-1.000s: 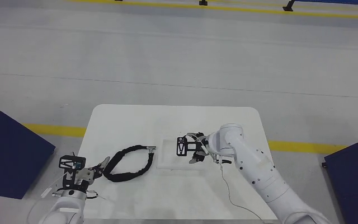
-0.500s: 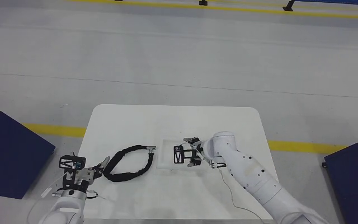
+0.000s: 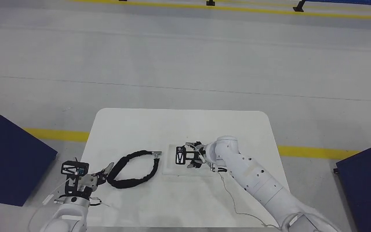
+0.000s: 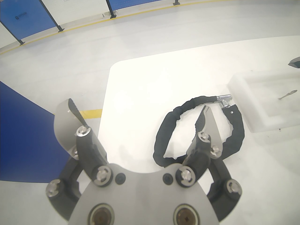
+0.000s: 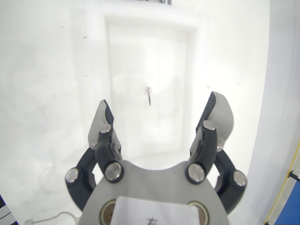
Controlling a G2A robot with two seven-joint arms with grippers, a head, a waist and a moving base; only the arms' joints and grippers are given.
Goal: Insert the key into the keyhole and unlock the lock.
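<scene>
"Where is the key [image 5: 149, 95]?"
"In the tray [image 5: 150, 20], between the right gripper's [image 5: 159, 100] spread fingers."
"And the lock [image 4: 236, 119]?"
"Beside the tray, looped. The left gripper [image 4: 138, 105], also spread, hovers near it."

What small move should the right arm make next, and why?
Probably lower the right gripper and close on the key: the jaws stand open above the white tray, and the key lies loose in it, ungripped.
</scene>
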